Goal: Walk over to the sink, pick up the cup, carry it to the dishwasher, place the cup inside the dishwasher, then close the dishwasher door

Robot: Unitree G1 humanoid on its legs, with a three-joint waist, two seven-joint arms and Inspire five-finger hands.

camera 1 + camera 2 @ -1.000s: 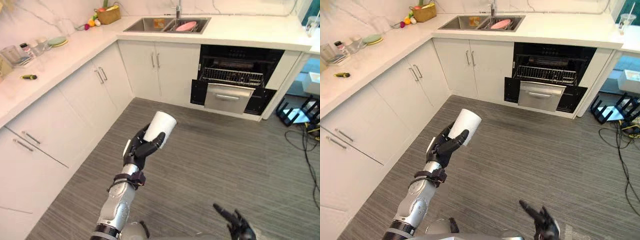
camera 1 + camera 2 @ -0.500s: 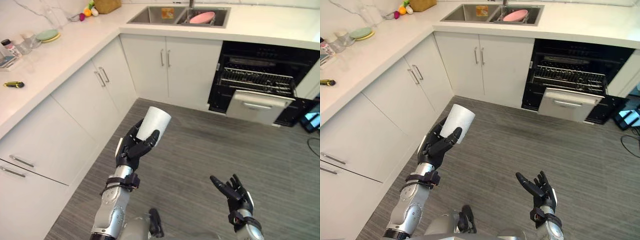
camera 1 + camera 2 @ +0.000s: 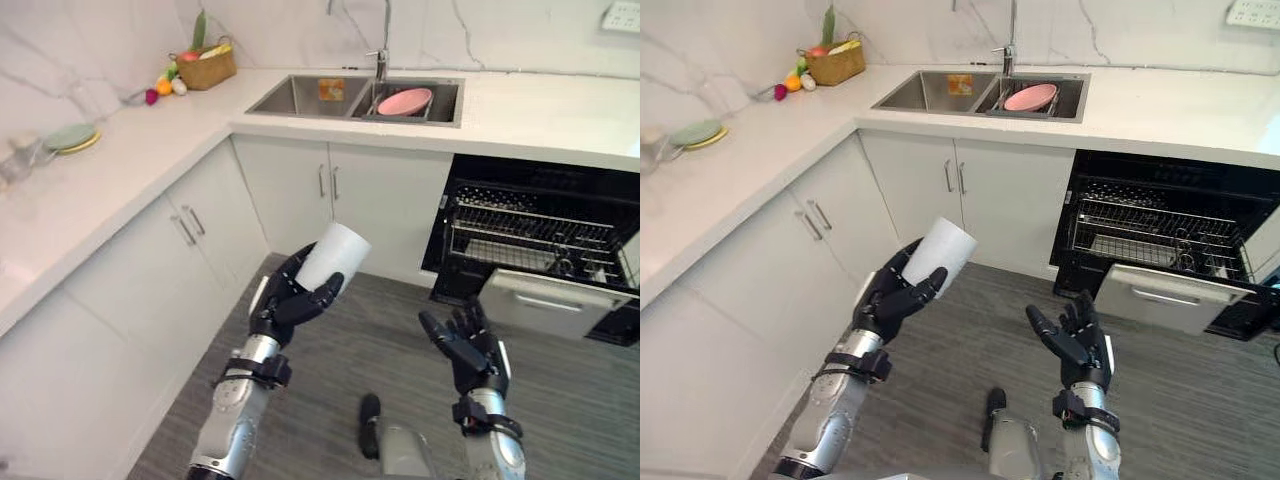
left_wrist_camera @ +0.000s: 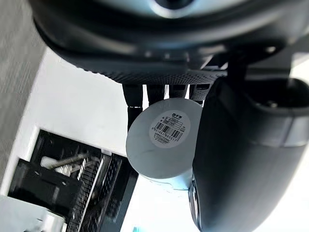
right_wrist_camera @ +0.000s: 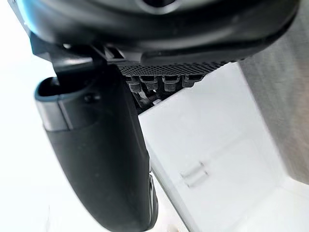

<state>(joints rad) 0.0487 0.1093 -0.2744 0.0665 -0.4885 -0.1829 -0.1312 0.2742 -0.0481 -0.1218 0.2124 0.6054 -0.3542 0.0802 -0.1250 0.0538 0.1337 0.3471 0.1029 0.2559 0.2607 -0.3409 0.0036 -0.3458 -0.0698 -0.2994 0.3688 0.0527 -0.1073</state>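
My left hand (image 3: pixel 283 305) is curled round a white paper cup (image 3: pixel 332 257), tilted with its mouth away from me and raised over the grey floor. In the left wrist view the cup (image 4: pixel 164 143) shows its labelled base, fingers and thumb closed round it. My right hand (image 3: pixel 466 345) hangs open at the lower right, palm up, holding nothing. The dishwasher (image 3: pixel 540 245) stands open under the counter at the right, its wire rack (image 3: pixel 530 235) visible and its door (image 3: pixel 545 302) folded down. The sink (image 3: pixel 345 98) is set in the counter behind, with a pink bowl (image 3: pixel 404 101) in it.
White cabinets (image 3: pixel 200 250) run along the left and back under a marble counter (image 3: pixel 110 170). On it stand a fruit basket (image 3: pixel 205 68), green plates (image 3: pixel 68 137) and a glass (image 3: pixel 20 165). Grey floor (image 3: pixel 340 400) lies between me and the dishwasher.
The camera has come closer to the counter and tilted up. My right hand has risen higher into view, still open. The cup stays in my left hand.
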